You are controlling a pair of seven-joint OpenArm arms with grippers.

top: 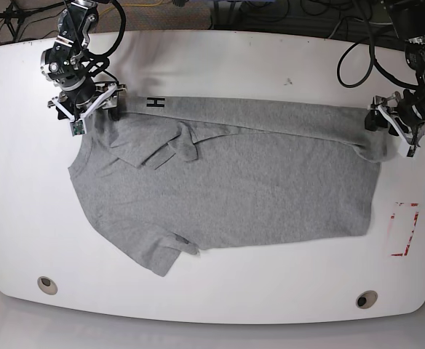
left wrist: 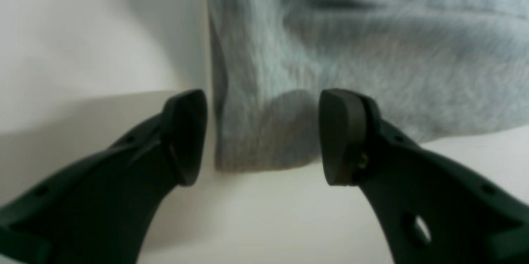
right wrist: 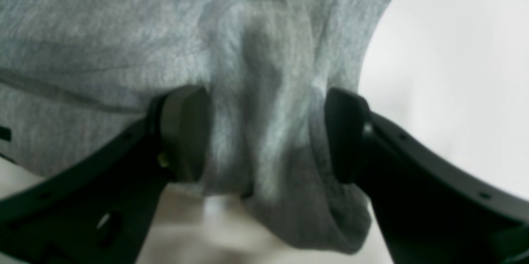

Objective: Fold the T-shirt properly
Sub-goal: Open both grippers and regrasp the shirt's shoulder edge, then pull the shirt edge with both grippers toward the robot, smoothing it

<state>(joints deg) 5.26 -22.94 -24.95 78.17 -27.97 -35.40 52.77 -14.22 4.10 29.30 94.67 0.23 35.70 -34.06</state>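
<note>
T-shirt (top: 227,182) lies spread across the middle of the white table (top: 220,65). Right gripper (right wrist: 266,134), at ten o'clock in the base view, pinches a bunched fold of it. Left gripper (left wrist: 262,136), at three o'clock, stands open around a corner, not clamped.

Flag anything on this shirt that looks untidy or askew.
The T-shirt lies partly folded, but unevenly: a rumpled sleeve flap sits bunched near its far-left part, the near sleeve sticks out at an angle, and fabric is gathered in a wad between the right tool pads.
</note>
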